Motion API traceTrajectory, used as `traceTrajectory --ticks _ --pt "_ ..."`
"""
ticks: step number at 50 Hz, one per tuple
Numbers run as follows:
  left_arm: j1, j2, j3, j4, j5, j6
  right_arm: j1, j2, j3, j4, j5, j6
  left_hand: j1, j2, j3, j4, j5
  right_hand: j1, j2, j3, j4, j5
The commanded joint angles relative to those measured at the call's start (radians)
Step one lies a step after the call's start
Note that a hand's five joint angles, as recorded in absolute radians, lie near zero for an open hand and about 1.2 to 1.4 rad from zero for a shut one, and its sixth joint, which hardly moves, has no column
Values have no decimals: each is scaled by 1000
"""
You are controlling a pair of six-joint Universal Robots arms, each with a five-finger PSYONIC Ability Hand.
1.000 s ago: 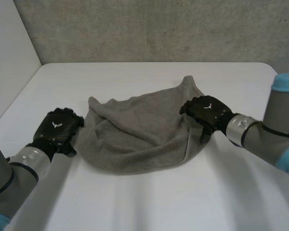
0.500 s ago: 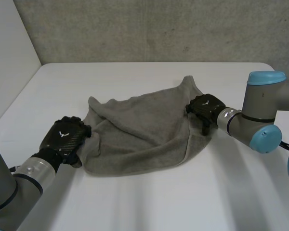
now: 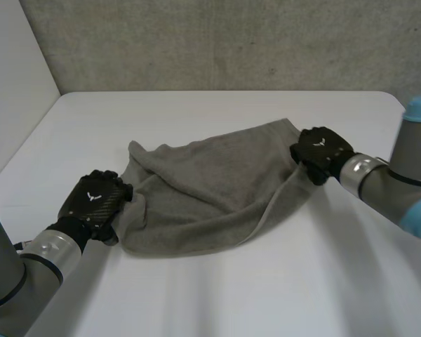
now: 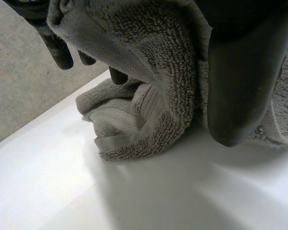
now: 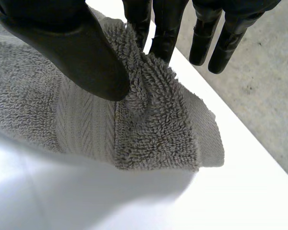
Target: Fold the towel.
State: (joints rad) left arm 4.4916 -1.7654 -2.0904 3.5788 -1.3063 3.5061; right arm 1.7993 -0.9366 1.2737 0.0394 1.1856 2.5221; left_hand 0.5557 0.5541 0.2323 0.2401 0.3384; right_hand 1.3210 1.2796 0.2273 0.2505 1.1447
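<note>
Grey towel (image 3: 210, 193) lies bunched mid-table (image 3: 217, 295). Left hand (image 3: 92, 202) is open at its 8 o'clock corner, right hand (image 3: 321, 149) pinches its 2 o'clock corner, thumb against fingers. Soft, limp terry, will likely sag, so grip the corners.

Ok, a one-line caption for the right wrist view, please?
Right hand pinching a corner of the grey terry towel between thumb and fingers above the white table.

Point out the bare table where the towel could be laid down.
Bare table runs between the towel and the concrete wall, and a wider patch lies on the towel's near side, between the two arms. The middle is crowded: the towel stretches from the left hand to the right hand, only the right hand pinching it.
</note>
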Motion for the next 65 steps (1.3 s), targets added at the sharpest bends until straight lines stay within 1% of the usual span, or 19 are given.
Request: traceTrajectory --ticks 1,6,9,15,24,26,28,34,39,41,44,50,52,53,55,56,58,60,65 --pt "0 -3 0 0 -1 4 -77 -62 167 -24 -72 -6 -49 -47 -58 -66 -6 75 117 -53 -76 77" --pt "3 -26 9 9 -1 4 -153 -102 282 -41 -153 -11 -46 -44 -58 -66 -3 75 117 -53 -76 77" --pt "4 -32 12 14 -1 4 -187 -125 311 -68 -179 -5 -46 -44 -58 -66 -3 75 117 -53 -76 77" --pt "15 -66 16 52 -1 19 -202 -162 322 -82 -178 20 -43 -41 -58 -66 0 75 117 -53 -76 77" --pt "12 -65 -3 100 1 96 -216 -175 329 -81 -179 87 -57 -56 -58 -66 -15 75 117 -53 -76 77" --pt "6 -59 -11 114 -1 99 -216 -175 331 -81 -182 90 -110 -109 -58 -66 -67 75 117 -53 -76 77" --pt "1 -20 -34 130 1 112 -215 -175 339 -81 -182 90 -356 -354 -58 -66 -313 75 117 -53 -76 77" --pt "1 27 -60 144 10 155 -212 -180 352 -81 -181 89 -366 -364 -58 -66 -323 75 117 -53 -76 77" --pt "1 32 -97 227 62 163 -212 -191 362 -82 -182 90 -336 -335 -58 -66 -294 75 117 -53 -76 77" --pt "0 35 -123 271 103 169 -212 -192 365 -82 -182 90 -325 -323 -58 -66 -282 75 117 -53 -76 77" --pt "-3 35 -134 291 136 175 -209 -192 369 -82 -182 90 -322 -320 -58 -66 -279 75 117 -53 -76 77" --pt "-20 21 -137 291 150 206 -207 -192 371 -84 -182 90 -322 -320 -58 -66 -279 75 117 -53 -76 77" --pt "-25 17 -146 296 159 255 -209 -192 371 -82 -181 90 -322 -320 -58 -66 -279 75 117 -53 -76 77" --pt "-25 17 -146 296 159 255 -209 -192 371 -82 -181 90 -322 -320 -58 -66 -279 75 117 -53 -76 77" --pt "-23 17 -161 302 186 319 -209 -192 371 -82 -182 90 -322 -320 -58 -66 -279 75 117 -53 -76 77" --pt "-23 17 -161 302 187 320 -210 -192 371 -82 -182 90 -322 -320 -58 -66 -279 75 117 -53 -76 77" --pt "-23 17 -169 313 206 350 -210 -192 371 -82 -182 90 -322 -320 -58 -66 -279 75 117 -53 -76 77" --pt "-20 20 -187 340 249 402 -212 -192 372 -82 -182 90 -322 -320 -58 -66 -279 75 117 -53 -76 77" --pt "-12 20 -203 362 300 451 -210 -192 372 -81 -184 90 -307 -305 -58 -66 -264 75 117 -53 -76 77"
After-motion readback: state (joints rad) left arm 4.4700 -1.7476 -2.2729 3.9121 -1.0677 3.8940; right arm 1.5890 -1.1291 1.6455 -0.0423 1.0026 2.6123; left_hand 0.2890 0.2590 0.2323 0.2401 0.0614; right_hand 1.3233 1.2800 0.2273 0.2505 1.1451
